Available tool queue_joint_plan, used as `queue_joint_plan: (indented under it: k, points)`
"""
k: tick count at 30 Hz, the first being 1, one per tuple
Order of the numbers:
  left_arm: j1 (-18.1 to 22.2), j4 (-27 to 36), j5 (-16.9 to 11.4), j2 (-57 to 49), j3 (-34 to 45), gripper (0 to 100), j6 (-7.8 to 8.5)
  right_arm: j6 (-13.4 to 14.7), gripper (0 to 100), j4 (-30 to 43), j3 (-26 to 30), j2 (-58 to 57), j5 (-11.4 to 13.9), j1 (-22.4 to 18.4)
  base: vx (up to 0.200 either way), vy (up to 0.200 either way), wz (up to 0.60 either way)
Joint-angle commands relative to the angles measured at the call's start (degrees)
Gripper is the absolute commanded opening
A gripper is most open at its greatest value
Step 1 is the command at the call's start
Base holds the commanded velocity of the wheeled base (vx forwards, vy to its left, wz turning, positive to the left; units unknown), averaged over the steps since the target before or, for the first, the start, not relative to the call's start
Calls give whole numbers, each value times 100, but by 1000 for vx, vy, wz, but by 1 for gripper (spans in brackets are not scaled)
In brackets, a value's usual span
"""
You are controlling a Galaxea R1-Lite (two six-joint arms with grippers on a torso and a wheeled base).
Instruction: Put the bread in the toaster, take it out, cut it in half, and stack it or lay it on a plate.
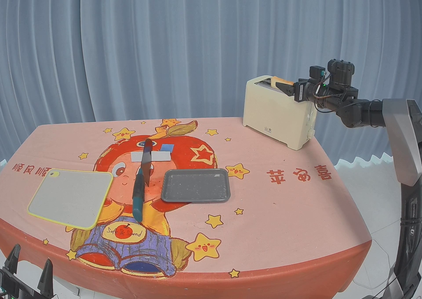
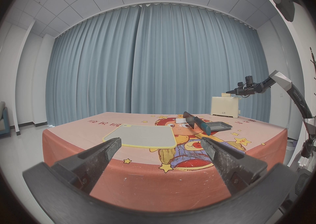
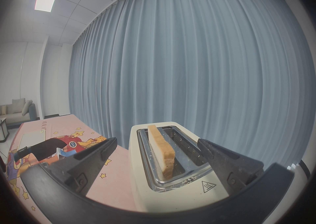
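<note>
Cream-coloured, the one toaster (image 1: 278, 113) stands at the far right corner of the surface (image 1: 285, 207), which is covered by a pink cloth with a cartoon apple print. The toaster has two slots. A single slice of bread (image 3: 160, 150) stands upright on its edge in one of them, its top poking above the rim. The right jaws hover level with the toaster's top, spread wide with the slice between them. The slice sits there, not yet gripped.

One pale cutting board (image 1: 70, 198) with a yellow rim lies flat near the left edge. One dark grey tray (image 1: 195, 185) lies flat near the middle of the surface, well apart from the toaster. Between board and tray lies one knife (image 1: 141, 181) with a teal handle and a dark blade. The blade crosses one white card (image 1: 159, 156). One small blue card (image 1: 169, 147) sits just beyond the white one.

The left jaws hang low at the near left edge of the surface, wide open and holding nothing.

One blue-grey curtain (image 1: 176, 40) hangs behind it all.
</note>
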Motion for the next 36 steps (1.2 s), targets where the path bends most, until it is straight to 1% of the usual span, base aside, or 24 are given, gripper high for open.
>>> queue_joint_plan:
  k: [1, 7, 8, 14, 17, 24, 32, 34, 36]
  points:
    - [2, -3, 2, -93, 101, 100, -4, -4, 100, -2, -39, 88, -1, 19, 0, 0, 0]
    - [2, -3, 2, -93, 101, 100, 5, -4, 100, -10, -47, 149, -1, 28, 0, 0, 0]
    - [2, -3, 2, -93, 101, 100, 5, -4, 0, -10, -56, 175, -1, 28, 0, 0, 0]
    - [2, -3, 2, -93, 101, 100, -4, -31, 0, -19, -56, 193, -45, 45, 0, 0, 0]
    - [2, 6, 2, -93, 101, 100, -4, -48, 0, -28, -56, 211, -133, 45, 0, 0, 0]
    - [2, 6, 2, -93, 101, 100, -4, -118, 0, -98, -12, 219, -151, 63, 0, 0, 0]
    - [2, -3, 2, -93, 101, 100, -4, -110, 0, -98, -188, 79, -168, 98, 0, 0, 0]
    - [2, -3, 2, -93, 101, 100, 5, -110, 0, -107, -249, -9, -186, 98, 0, 0, 0]
    - [2, 6, 2, -93, 101, 100, -4, -110, 0, -98, -249, -123, -256, 98, 0, 0, 0]
